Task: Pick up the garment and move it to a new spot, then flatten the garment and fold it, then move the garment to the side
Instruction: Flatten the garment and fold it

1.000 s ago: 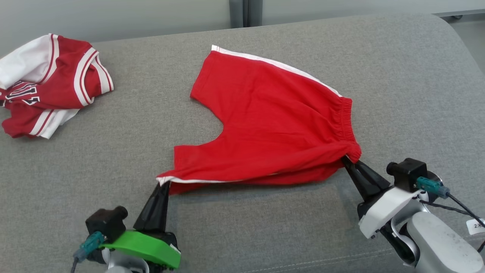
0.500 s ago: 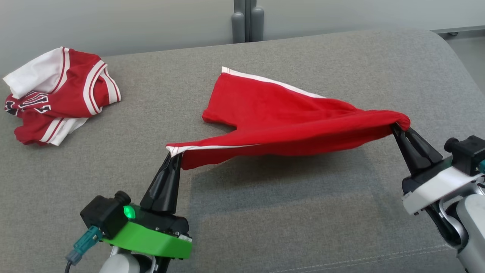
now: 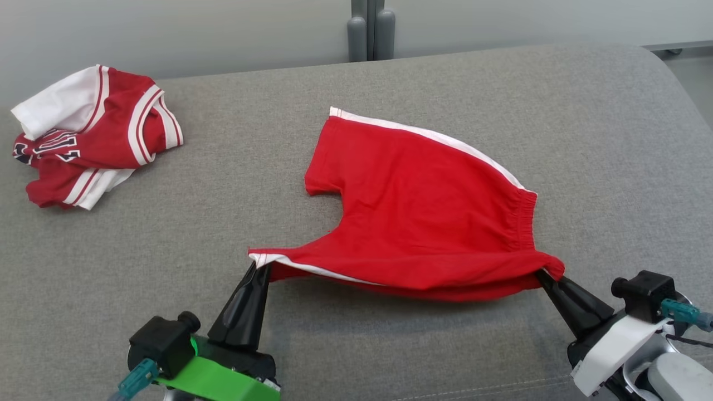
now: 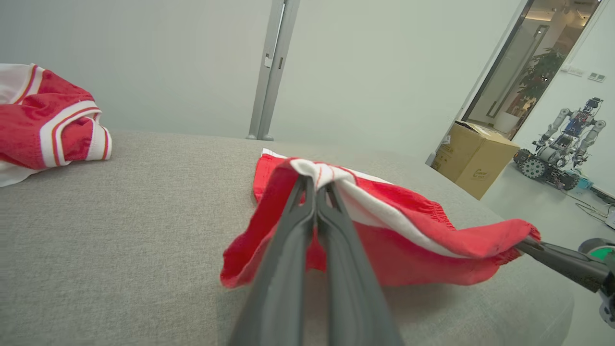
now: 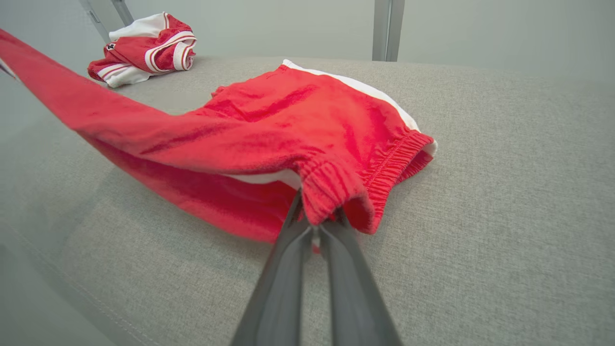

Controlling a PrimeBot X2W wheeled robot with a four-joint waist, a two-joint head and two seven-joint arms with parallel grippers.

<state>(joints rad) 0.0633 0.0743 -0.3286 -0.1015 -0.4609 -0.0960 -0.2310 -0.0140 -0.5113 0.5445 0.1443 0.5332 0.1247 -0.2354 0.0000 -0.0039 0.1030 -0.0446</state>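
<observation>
Near couch (image 3: 585,139) edge: left tool (image 3: 262,268), right tool (image 3: 543,274) clamped on shorts (image 3: 423,211); jersey (image 3: 94,133) apart.

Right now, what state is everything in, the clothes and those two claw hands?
red shorts: far part lying flat on the grey cushion, near edge lifted and stretched between both grippers.
red and white jersey: crumpled in a heap at the far left, nothing touching it.
left gripper: shut on the corner of a leg hem.
right gripper: shut on the corner of the waistband.
</observation>
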